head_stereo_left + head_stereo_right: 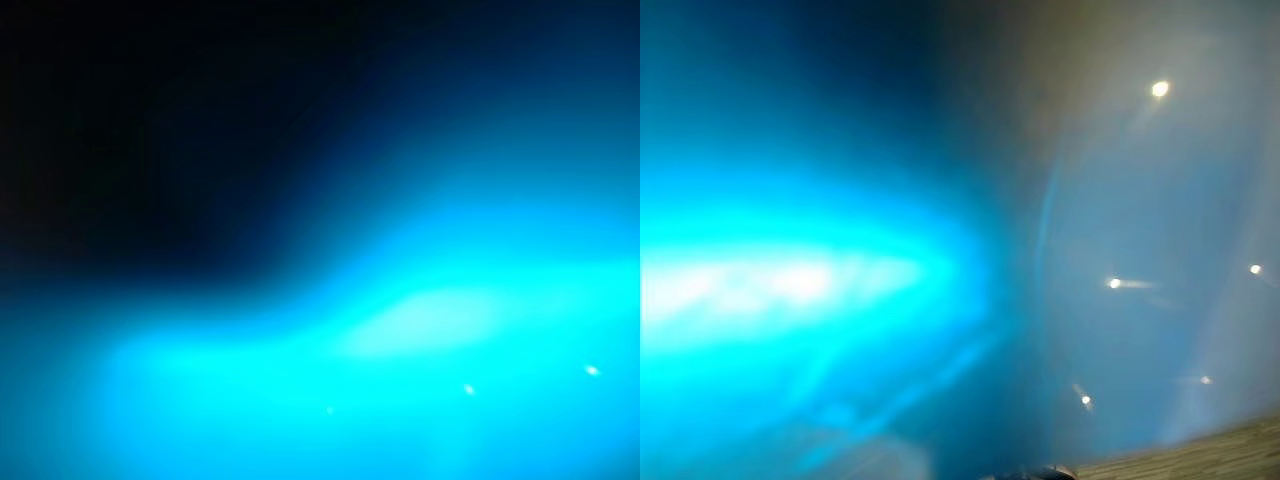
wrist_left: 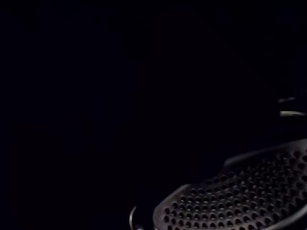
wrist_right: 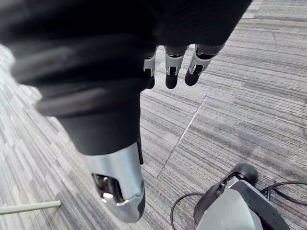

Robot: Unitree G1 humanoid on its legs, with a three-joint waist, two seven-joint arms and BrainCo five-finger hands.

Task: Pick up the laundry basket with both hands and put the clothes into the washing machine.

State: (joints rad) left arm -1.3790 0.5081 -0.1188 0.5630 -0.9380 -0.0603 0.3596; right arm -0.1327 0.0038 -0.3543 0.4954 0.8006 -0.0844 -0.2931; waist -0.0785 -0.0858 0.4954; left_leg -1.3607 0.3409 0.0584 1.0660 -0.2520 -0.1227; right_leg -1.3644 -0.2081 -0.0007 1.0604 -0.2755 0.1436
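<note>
A bright blue surface (image 1: 420, 340) lies very close in front of both eye views, blurred; I cannot tell whether it is the basket or cloth. In the left wrist view the perforated metal drum (image 2: 240, 196) of the washing machine shows in deep darkness. My right hand (image 3: 172, 67) hangs above the grey carpet in the right wrist view, with its fingers relaxed and its thumb (image 3: 120, 191) apart. It holds nothing.
Grey striped carpet (image 3: 240, 120) spreads under the right hand. A thin pale rod (image 3: 29, 207) lies on it. A strip of floor (image 1: 1230, 450) shows past the blue surface in the right eye view.
</note>
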